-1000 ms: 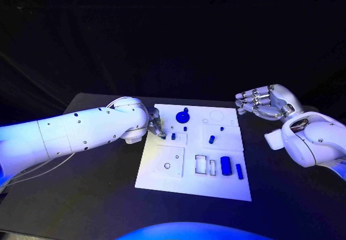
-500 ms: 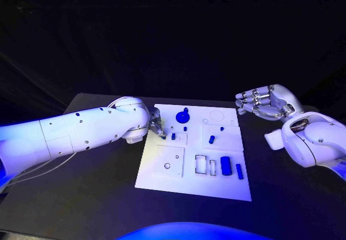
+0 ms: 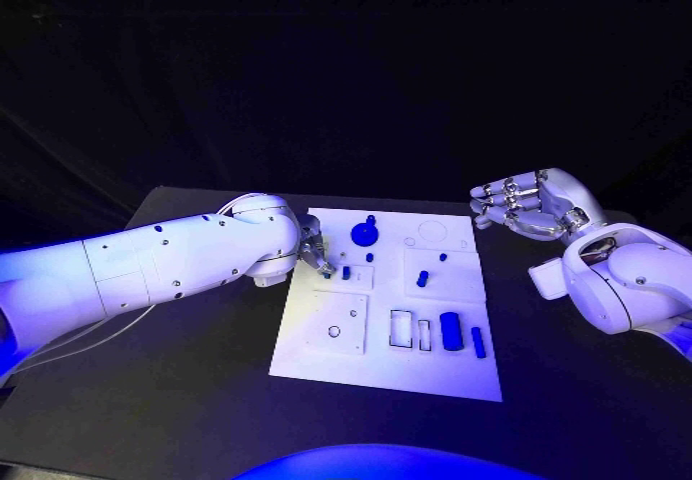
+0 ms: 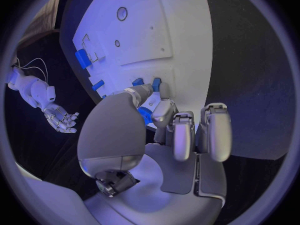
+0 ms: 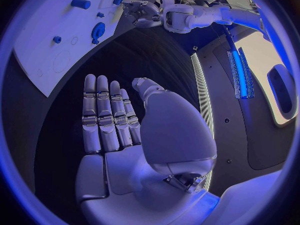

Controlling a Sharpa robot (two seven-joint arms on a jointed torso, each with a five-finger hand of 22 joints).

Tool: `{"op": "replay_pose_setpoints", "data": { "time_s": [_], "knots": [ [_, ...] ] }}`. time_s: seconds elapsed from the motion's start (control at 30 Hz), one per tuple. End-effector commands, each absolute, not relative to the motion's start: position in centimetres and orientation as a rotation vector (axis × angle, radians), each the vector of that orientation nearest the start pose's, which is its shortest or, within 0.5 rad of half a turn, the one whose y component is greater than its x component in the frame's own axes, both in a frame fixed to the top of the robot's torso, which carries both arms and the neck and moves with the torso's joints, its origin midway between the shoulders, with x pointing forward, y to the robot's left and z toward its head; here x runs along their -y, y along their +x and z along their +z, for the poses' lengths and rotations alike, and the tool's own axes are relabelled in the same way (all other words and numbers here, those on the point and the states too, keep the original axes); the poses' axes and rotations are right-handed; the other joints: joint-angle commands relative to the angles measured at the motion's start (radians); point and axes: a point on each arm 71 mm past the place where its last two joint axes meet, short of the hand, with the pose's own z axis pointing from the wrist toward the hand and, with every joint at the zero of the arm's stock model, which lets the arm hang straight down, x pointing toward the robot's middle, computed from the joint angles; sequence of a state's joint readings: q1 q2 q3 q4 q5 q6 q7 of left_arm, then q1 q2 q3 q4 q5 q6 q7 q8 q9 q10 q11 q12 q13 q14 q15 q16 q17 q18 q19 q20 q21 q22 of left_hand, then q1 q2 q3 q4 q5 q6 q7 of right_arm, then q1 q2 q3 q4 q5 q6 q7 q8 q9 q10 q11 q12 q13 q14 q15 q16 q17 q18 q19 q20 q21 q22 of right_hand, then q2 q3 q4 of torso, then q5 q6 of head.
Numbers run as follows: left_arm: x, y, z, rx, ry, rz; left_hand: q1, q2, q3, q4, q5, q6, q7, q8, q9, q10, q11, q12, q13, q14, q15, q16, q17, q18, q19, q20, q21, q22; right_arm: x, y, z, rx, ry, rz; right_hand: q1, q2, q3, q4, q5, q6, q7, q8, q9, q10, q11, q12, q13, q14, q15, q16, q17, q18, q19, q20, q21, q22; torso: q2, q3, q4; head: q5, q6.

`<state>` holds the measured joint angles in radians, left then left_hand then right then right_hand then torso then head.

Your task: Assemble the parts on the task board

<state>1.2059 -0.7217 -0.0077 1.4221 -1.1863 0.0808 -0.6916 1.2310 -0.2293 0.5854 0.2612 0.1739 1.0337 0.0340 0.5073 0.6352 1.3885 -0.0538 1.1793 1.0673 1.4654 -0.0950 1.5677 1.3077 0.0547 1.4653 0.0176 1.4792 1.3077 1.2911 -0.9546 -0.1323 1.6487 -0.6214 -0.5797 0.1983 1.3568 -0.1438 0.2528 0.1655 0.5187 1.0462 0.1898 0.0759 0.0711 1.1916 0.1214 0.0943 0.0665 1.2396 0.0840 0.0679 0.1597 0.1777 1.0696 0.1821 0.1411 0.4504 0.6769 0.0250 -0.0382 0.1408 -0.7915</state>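
Observation:
The white task board [image 3: 326,352] lies mid-table. Standing on it are a round blue knobbed part [image 3: 365,233], small blue pegs [image 3: 346,271] [image 3: 423,279] and, near the front, a blue cylinder [image 3: 453,331] beside a blue bar [image 3: 477,342]. My left hand [image 3: 316,256] hovers at the board's left edge, fingertips just left of the nearest free peg. In the left wrist view the left hand [image 4: 164,116] has thumb and fingers closed on a small blue peg, with another [image 4: 156,84] just beyond them. My right hand [image 3: 525,206] hangs open off the board's far right corner, its fingers [image 5: 106,112] straight and together.
Empty rectangular slots [image 3: 410,330] and a square plate with a round hole [image 3: 335,331] sit in the board's near half. Bare black table [image 3: 173,380] surrounds the board. My bulky left forearm [image 3: 159,265] lies over the table's left side.
My left arm has edged slightly toward the board. The parts and my right hand have stayed where they were.

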Motion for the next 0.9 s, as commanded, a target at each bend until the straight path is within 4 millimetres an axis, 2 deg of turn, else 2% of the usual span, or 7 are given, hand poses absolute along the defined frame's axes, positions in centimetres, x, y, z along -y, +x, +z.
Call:
{"op": "replay_pose_setpoints", "data": {
  "time_s": [0.03, 0.3, 0.43, 0.63, 0.9],
  "knots": [
    [-19.82, 49.99, -22.2, -2.276, -0.223, -0.172, -0.013, 0.002, -0.014, 0.004, -0.003, 0.028, -0.024, 0.003, 0.002, -0.001, -0.001, 0.005, 0.003, 0.105, -0.007, 0.003, 0.263, -0.014, 0.001, -0.004, 0.002, 0.097, 23.04, 46.88, -15.38, -1.468, 0.54, 1.097, -0.012, 0.002, 0.003, -0.003, 0.004, -0.003, 0.003, -0.006, -0.001, -0.001, 0.007, -0.006, -0.001, -0.009, 0.001, -0.005, -0.002, 0.003, 0.001, 0.007, -0.005, -0.001, 0.0, -0.0004, 0.0007, -0.002, -0.001],
    [-20.0, 50.24, -22.26, -2.269, -0.238, -0.163, -0.023, 0.017, -0.096, 0.026, -0.003, 0.033, -0.023, -0.001, 0.002, -0.002, -0.001, 0.002, 0.004, 0.105, -0.008, 0.003, 0.263, -0.014, 0.001, -0.005, 0.001, 0.095, 23.03, 46.87, -15.39, -1.468, 0.541, 1.097, -0.013, 0.001, 0.003, -0.003, 0.005, -0.003, 0.003, -0.006, -0.001, -0.001, 0.008, -0.006, -0.001, -0.009, 0.001, -0.004, -0.002, 0.003, 0.001, 0.007, -0.006, -0.002, 0.0, -0.0006, 0.0005, -0.001, -0.001],
    [-20.16, 50.38, -22.29, -2.265, -0.246, -0.159, -0.031, 0.025, -0.135, 0.028, -0.003, 0.034, -0.023, -0.005, 0.001, -0.004, 0.0, 0.0, 0.003, 0.105, -0.008, 0.003, 0.263, -0.013, 0.0, -0.005, 0.0, 0.095, 23.04, 46.88, -15.4, -1.468, 0.542, 1.097, -0.013, 0.001, 0.003, -0.003, 0.005, -0.003, 0.003, -0.006, -0.001, -0.001, 0.008, -0.006, -0.001, -0.009, 0.001, -0.004, -0.002, 0.003, 0.001, 0.007, -0.006, -0.002, 0.0, -0.0006, 0.0002, -0.002, 0.0],
    [-20.49, 50.5, -22.32, -2.262, -0.258, -0.15, -0.071, 0.045, -0.24, 0.031, -0.001, 0.037, -0.021, -0.014, -0.004, -0.009, 0.002, -0.007, 0.0, 0.105, -0.006, 0.003, 0.263, -0.013, 0.0, -0.004, -0.001, 0.094, 23.06, 46.88, -15.42, -1.469, 0.542, 1.096, -0.013, 0.001, 0.003, -0.003, 0.005, -0.003, 0.003, -0.006, -0.001, -0.001, 0.008, -0.006, -0.001, -0.009, 0.001, -0.004, -0.002, 0.003, 0.001, 0.007, -0.006, -0.002, 0.0, -0.0005, 0.0009, -0.003, 0.002],
    [-20.78, 50.5, -22.18, -2.245, -0.281, -0.163, -0.096, 0.064, -0.31, 0.033, 0.0, 0.04, -0.02, -0.02, -0.007, -0.011, 0.003, -0.009, -0.002, 0.105, -0.006, 0.003, 0.263, -0.013, -0.001, -0.004, -0.003, 0.092, 23.11, 46.87, -15.46, -1.47, 0.543, 1.095, -0.016, 0.0, 0.002, -0.002, 0.005, -0.004, 0.004, -0.007, -0.001, -0.002, 0.008, -0.007, -0.001, -0.01, 0.001, -0.005, -0.003, 0.003, 0.001, 0.007, -0.006, -0.003, 0.0, -0.0008, 0.0001, -0.005, 0.004]
  ]
}}
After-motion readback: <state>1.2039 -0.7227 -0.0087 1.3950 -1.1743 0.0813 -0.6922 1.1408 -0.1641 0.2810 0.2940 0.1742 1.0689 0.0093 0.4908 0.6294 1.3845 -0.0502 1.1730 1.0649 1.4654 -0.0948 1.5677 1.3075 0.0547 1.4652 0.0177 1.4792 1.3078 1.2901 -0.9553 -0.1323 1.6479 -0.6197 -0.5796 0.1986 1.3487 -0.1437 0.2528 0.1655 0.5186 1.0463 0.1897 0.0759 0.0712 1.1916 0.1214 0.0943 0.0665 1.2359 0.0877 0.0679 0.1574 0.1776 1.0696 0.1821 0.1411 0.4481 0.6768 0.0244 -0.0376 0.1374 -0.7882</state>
